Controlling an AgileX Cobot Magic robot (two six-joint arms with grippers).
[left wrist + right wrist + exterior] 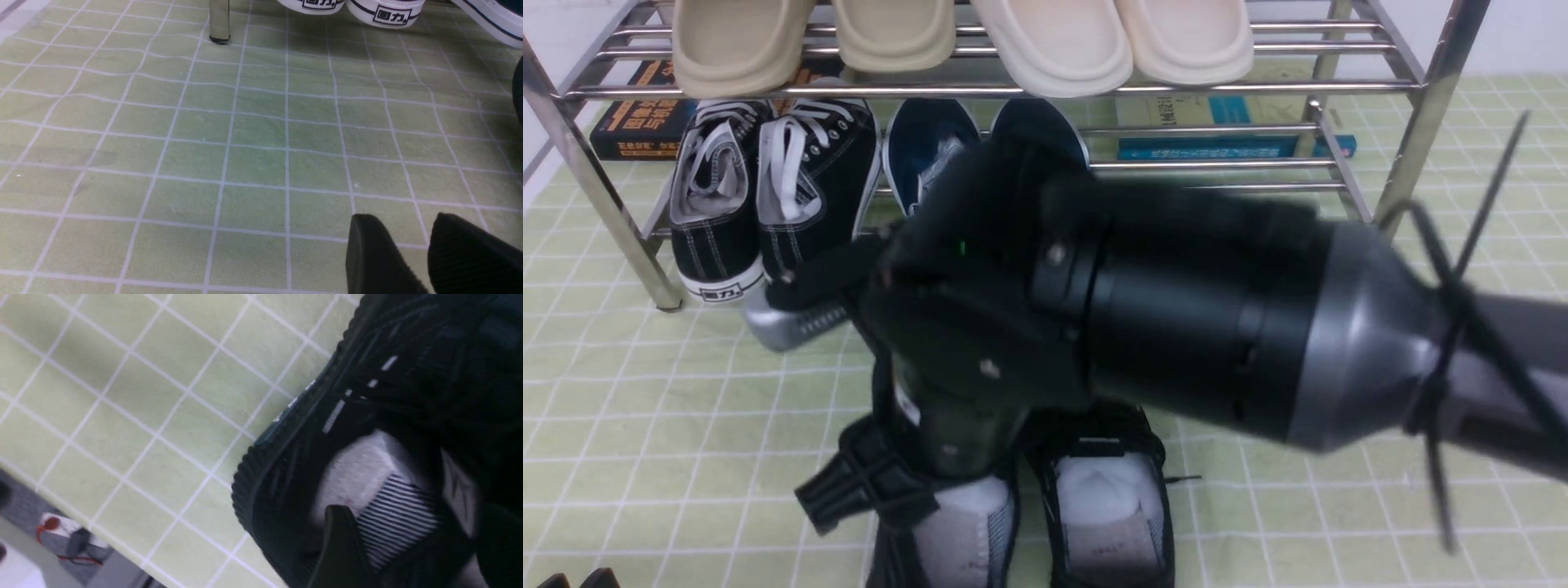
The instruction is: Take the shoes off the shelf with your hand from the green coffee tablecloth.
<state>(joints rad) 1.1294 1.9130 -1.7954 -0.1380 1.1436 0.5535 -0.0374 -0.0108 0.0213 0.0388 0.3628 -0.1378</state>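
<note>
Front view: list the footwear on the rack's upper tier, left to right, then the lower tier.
Beige clogs, white clogs; then black canvas sneakers, navy slip-ons.

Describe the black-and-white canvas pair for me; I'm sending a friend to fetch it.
Find the chrome shoe rack on the pale green gridded cloth. On its lower tier, at the left end, sits a black canvas pair. It has white laces and white toe edges, unlike the laceless-looking navy pair beside it.
</note>
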